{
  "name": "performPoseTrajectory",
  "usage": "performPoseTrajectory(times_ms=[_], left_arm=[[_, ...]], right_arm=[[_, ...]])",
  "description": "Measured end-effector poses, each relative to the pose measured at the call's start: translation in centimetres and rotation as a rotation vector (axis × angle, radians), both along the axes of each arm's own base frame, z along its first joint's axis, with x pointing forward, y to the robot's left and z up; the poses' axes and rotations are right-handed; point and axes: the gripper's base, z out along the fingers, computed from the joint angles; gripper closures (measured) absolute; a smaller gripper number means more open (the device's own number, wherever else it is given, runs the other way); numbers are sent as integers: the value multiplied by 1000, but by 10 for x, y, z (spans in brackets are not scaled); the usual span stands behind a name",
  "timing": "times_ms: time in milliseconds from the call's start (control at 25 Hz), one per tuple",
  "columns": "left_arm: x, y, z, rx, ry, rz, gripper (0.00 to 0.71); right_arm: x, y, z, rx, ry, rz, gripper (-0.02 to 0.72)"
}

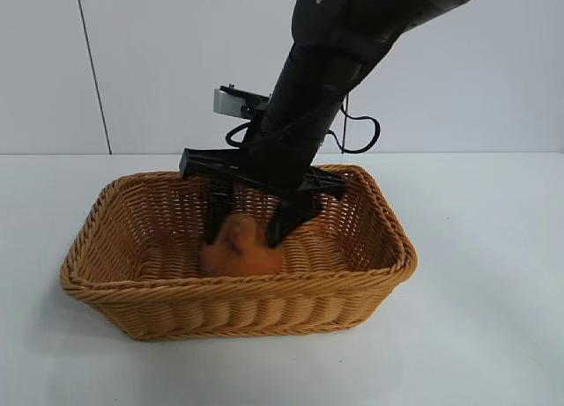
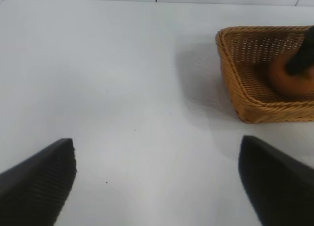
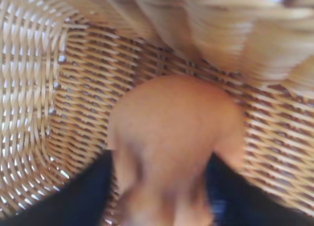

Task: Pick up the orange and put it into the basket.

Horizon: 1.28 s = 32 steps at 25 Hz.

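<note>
The orange [image 1: 242,254] lies on the floor of the wicker basket [image 1: 238,289], near its front wall, knobby bump up. My right gripper [image 1: 244,234] reaches down into the basket from above and stands open, one black finger on each side of the fruit's top. In the right wrist view the orange [image 3: 171,133] fills the gap between the spread fingers [image 3: 88,191] of the gripper [image 3: 159,187], with basket [image 3: 29,88] weave behind. My left gripper [image 2: 157,152] hangs open over bare table, away from the basket [image 2: 230,74]; the orange [image 2: 284,81] shows inside it.
The basket stands mid-table on a white tabletop [image 1: 493,335], with a white wall behind. The right arm's black forearm [image 1: 317,80] slants over the basket's back rim. A small grey block [image 1: 231,102] is mounted on the arm's wrist.
</note>
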Motion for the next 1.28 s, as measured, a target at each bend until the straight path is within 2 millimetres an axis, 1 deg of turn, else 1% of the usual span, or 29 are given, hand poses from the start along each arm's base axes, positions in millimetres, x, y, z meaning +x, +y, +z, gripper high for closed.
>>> performPoseTrajectory(times_ms=[120,240,360,440,520,600,680,720,800,840,960,1080,1160,1280], left_arm=[[0,0,0,0,0,0,67],[0,0,0,0,0,0,67],[0,0,0,0,0,0,67],[0,0,0,0,0,0,67],[0,0,0,0,0,0,67],[0,0,0,0,0,0,67],[0,0,0,0,0,0,67],[0,0,0,0,0,0,67],[0,0,0,0,0,0,67],[0,0,0,0,0,0,67],[0,0,0,0,0,0,67],[0,0,0,0,0,0,67],[0,0,0,0,0,0,67],[0,0,0,0,0,0,67]], right_arm=[[8,-4,29,-75,-56,13,52],[16,-5,53,-76,-143,3,52],[24,-9,66,-70,-195,-12,52],[31,-19,69,-92,-217,-31,52],[43,-39,70,-123,-230,-74,52],[58,-66,69,-145,-235,-134,52],[74,-102,68,-164,-231,-214,52],[80,-118,68,-172,-229,-249,52],[91,-157,68,-185,-222,-333,52],[96,-175,68,-189,-218,-373,52],[103,-218,68,-184,-202,-471,52],[105,-241,67,-149,-182,-532,52],[105,-246,67,-136,-176,-546,52],[104,-245,68,-131,-175,-546,52]])
